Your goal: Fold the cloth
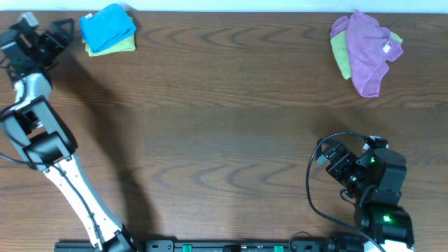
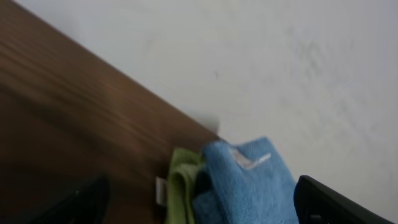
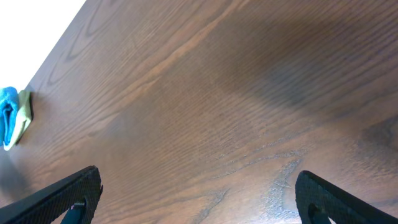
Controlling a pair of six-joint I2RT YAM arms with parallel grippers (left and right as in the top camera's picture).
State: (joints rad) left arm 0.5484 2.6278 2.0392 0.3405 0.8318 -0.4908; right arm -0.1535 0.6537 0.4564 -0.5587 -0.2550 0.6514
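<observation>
The sky-blue cloth (image 1: 107,26) lies folded at the far left of the table, on top of a lime-green cloth (image 1: 119,46). In the left wrist view the blue cloth (image 2: 249,186) shows a white label and the green cloth (image 2: 180,193) sits beside it. My left gripper (image 1: 61,31) is open and empty, just left of the blue cloth; its fingers (image 2: 202,208) frame the cloth without holding it. My right gripper (image 1: 329,155) is open and empty near the front right, over bare wood (image 3: 199,199). The blue cloth shows far off in the right wrist view (image 3: 7,115).
A purple cloth (image 1: 367,49) lies crumpled on another lime-green cloth (image 1: 341,54) at the far right. The table's far edge runs just behind both piles, with a white wall (image 2: 280,62) beyond. Cables trail by the right arm's base (image 1: 381,210).
</observation>
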